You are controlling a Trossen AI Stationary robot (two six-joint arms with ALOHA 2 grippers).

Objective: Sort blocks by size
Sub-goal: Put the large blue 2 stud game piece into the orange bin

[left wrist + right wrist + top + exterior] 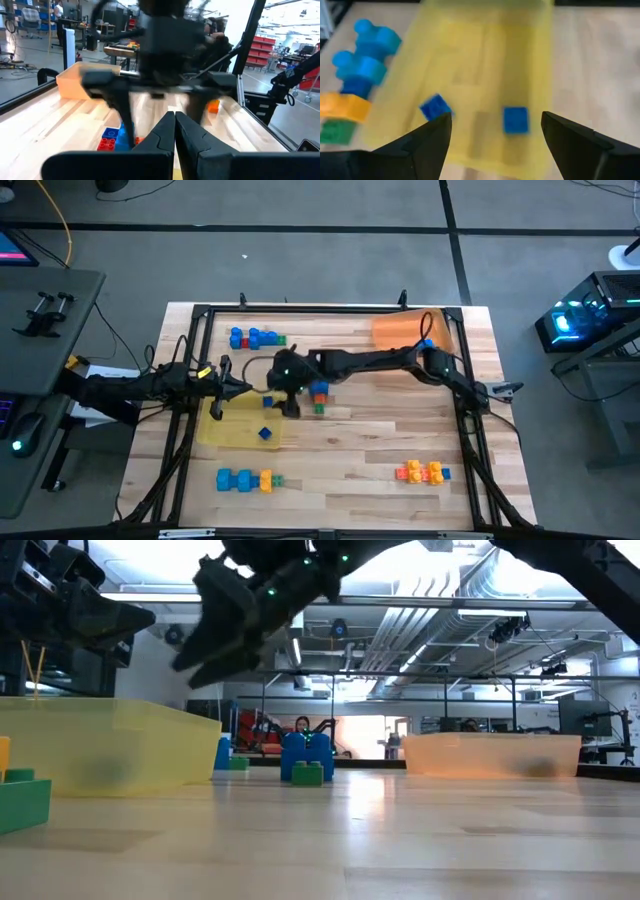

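Observation:
My right gripper (495, 135) hangs open over the translucent yellow tray (228, 430), reaching in from the table's right (284, 394). In its wrist view two small blue blocks show in the tray: one flat (515, 120), one tilted (435, 107) just beyond a fingertip. The high view shows two blue blocks (264, 433) on the tray. Blue, red and green blocks (318, 395) stand on the table beside the gripper. My left gripper (174, 125) waits shut at the table's left edge (244, 387), pointing level.
An orange tray (410, 332) sits at the far right. Rows of blocks lie at the far left (256, 338), near left (245, 479) and near right (424, 472). The black frame (200, 315) runs around the table. Bare wood lies in the middle and near part.

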